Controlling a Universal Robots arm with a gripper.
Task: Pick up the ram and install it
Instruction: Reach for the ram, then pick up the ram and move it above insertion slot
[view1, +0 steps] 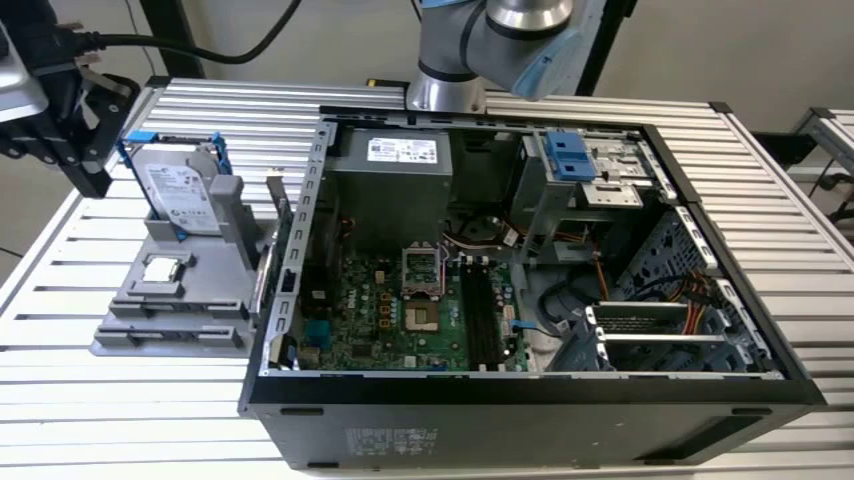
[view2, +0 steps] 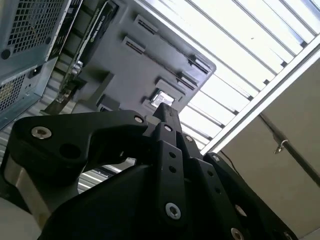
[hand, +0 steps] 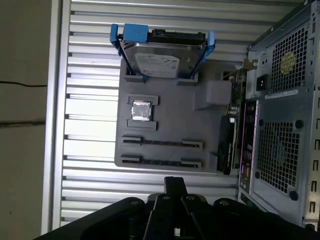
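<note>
Exterior view puts my closed, empty gripper (view1: 88, 178) at 11 o'clock from the ram (view1: 176, 314), apparently edge-on in the tray (view1: 118, 346), lying 3-to-9.

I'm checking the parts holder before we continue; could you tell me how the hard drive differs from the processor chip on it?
The hard drive stands on edge in a blue frame; the processor chip lies flat in a recess. The hard drive is a long box and much the larger; the processor chip is a small square. Both are silver-topped and sit on the gray holder beside the computer case.
</note>
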